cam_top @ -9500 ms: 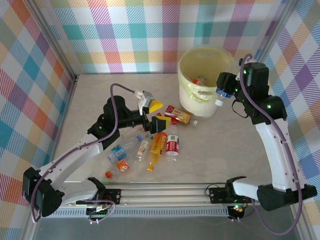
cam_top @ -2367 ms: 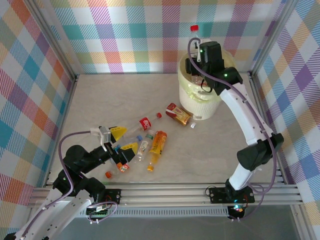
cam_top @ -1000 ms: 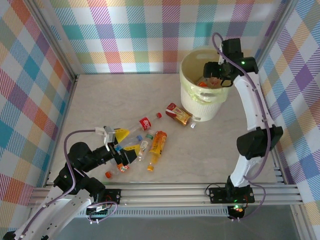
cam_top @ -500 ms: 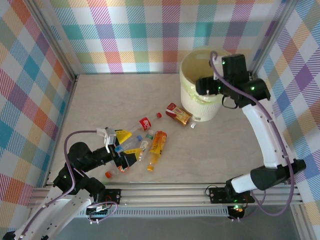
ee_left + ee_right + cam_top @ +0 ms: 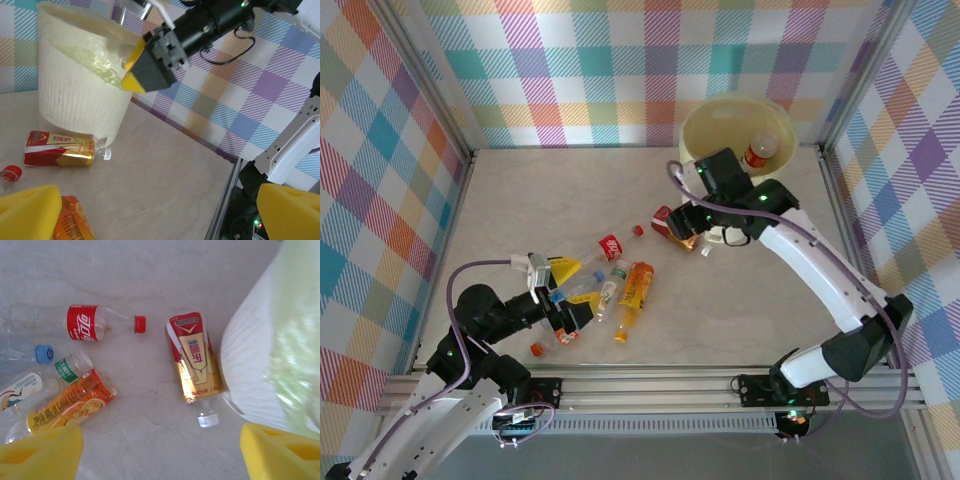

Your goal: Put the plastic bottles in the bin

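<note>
Right gripper [image 5: 160, 435] gapes empty above the red-gold bottle [image 5: 194, 357] — likely light, crushable, slick (take it mid-label); left gripper [image 5: 160, 200] splayed, empty.

Bin [image 5: 692, 130] at the table's [image 5: 750, 300] 1 o'clock, a bottle [image 5: 758, 152] inside it; second bottle [image 5: 677, 228] just beside the bin's 7 o'clock side; other bottles [image 5: 615, 280] clustered toward the table's 7 o'clock.

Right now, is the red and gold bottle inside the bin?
No, the red and gold bottle lies on the table just outside the bin.
</note>
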Robot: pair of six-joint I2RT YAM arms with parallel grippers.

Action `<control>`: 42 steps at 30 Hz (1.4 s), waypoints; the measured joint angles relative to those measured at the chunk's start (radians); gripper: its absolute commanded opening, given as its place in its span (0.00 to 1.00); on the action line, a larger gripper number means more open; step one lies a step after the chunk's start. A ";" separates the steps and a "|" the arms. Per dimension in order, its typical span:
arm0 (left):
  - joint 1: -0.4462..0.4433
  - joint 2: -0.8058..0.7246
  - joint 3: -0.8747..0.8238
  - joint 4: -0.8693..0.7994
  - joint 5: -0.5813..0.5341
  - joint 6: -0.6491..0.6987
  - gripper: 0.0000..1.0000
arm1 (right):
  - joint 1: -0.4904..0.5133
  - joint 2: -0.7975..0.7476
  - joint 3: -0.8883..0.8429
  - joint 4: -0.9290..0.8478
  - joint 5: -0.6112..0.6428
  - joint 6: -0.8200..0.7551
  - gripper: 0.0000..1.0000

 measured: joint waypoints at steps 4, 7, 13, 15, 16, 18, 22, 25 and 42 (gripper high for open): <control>0.000 0.000 0.000 0.000 0.000 0.000 1.00 | 0.015 0.072 -0.043 0.052 0.018 0.000 0.76; 0.000 0.000 0.000 0.000 0.000 0.000 1.00 | 0.019 0.121 -0.072 0.095 0.053 -0.001 0.75; 0.000 0.002 0.000 -0.003 -0.001 0.002 1.00 | 0.024 0.240 -0.081 0.165 0.177 -0.048 0.75; 0.000 0.005 0.000 -0.004 -0.001 0.004 1.00 | 0.024 0.285 -0.080 0.177 0.218 -0.061 0.75; 0.000 0.006 0.000 -0.005 -0.001 0.005 1.00 | 0.024 0.308 -0.080 0.180 0.238 -0.069 0.75; 0.000 0.008 0.000 -0.008 -0.002 0.005 1.00 | 0.025 0.349 -0.077 0.182 0.269 -0.080 0.75; 0.000 0.008 0.000 -0.009 -0.008 0.008 1.00 | 0.025 0.410 -0.062 0.194 0.317 -0.102 0.75; 0.000 0.008 0.000 -0.011 -0.009 0.008 1.00 | 0.025 0.440 -0.051 0.214 0.341 -0.113 0.75; 0.000 0.009 0.000 -0.029 -0.019 0.008 1.00 | 0.029 0.573 -0.021 0.266 0.370 -0.135 0.74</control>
